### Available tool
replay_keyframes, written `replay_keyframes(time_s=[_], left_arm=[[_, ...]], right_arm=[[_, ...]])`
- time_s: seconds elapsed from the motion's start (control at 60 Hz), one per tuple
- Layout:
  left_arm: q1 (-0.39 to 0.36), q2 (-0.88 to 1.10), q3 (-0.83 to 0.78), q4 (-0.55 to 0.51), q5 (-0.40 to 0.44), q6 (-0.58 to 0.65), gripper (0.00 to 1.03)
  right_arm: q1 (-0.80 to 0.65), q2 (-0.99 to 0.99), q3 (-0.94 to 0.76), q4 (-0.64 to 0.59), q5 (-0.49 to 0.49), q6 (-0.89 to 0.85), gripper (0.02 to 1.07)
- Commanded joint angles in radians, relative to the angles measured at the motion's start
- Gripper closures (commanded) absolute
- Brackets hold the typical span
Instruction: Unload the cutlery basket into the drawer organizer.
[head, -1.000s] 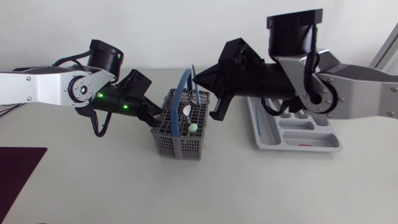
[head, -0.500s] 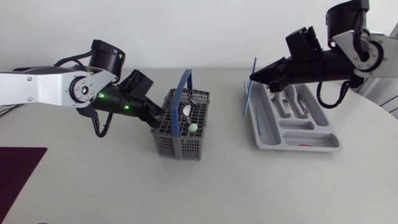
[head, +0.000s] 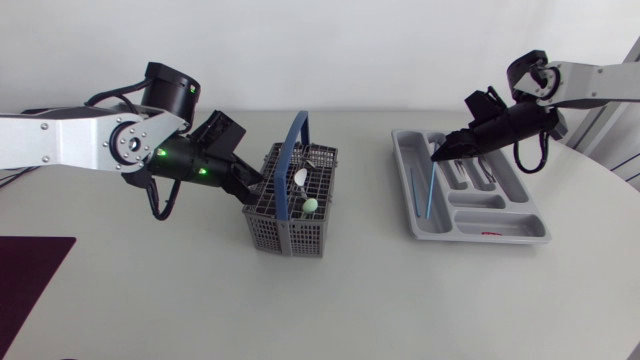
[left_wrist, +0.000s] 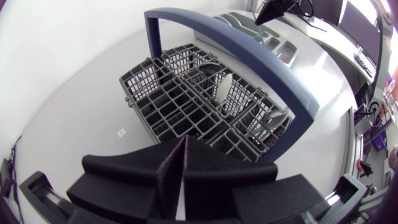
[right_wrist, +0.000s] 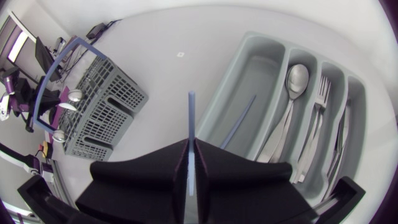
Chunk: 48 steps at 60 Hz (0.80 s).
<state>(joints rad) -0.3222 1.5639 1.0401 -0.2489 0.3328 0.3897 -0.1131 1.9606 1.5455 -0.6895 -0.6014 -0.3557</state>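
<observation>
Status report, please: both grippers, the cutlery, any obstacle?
Left gripper shut at basket rim. Right gripper shut on blue stick, over organizer's long compartment. No obstacle seen.

Left gripper at lower edge, fingers pressed together, no gap showing, tips right at near wall of cutlery basket. Basket grey, gridded, several compartments, on white table. Blue handle arches over the basket. Spoon upright in a middle compartment, bowl up. Second rounded utensil end in compartment under the handle. Grey drawer organizer to the right of the basket. Right gripper above the organizer.
</observation>
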Motion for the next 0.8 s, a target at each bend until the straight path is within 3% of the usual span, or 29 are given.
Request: replay_keyframes(time_s=[0.0, 0.317, 0.35, 0.45, 0.467, 0.567, 0.783], left_arm=[[-0.002, -0.030, -0.020, -0.001, 0.006, 0.001, 0.85], [0.002, -0.074, -0.040, -0.013, 0.005, 0.005, 0.85], [0.003, -0.082, -0.041, -0.016, 0.005, 0.005, 0.85], [0.011, -0.114, -0.052, -0.033, 0.005, 0.009, 0.85], [0.014, -0.123, -0.055, -0.036, 0.005, 0.009, 0.85], [0.029, -0.173, -0.068, -0.059, 0.005, 0.020, 0.85], [0.000, -0.355, -0.172, -0.128, 0.005, 0.087, 0.85]], right_arm=[[0.001, 0.101, 0.084, -0.036, 0.014, 0.046, 1.02], [0.027, 0.368, 0.364, -0.001, 0.098, 0.169, 1.00], [0.029, 0.379, 0.377, 0.007, 0.106, 0.179, 0.96], [0.033, 0.373, 0.372, 0.038, 0.130, 0.189, 0.64], [0.033, 0.354, 0.357, 0.051, 0.132, 0.190, 0.54], [0.035, 0.201, 0.202, 0.171, 0.137, 0.185, 0.25], [0.164, -0.077, -0.073, 0.358, 0.109, 0.132, 0.25]])
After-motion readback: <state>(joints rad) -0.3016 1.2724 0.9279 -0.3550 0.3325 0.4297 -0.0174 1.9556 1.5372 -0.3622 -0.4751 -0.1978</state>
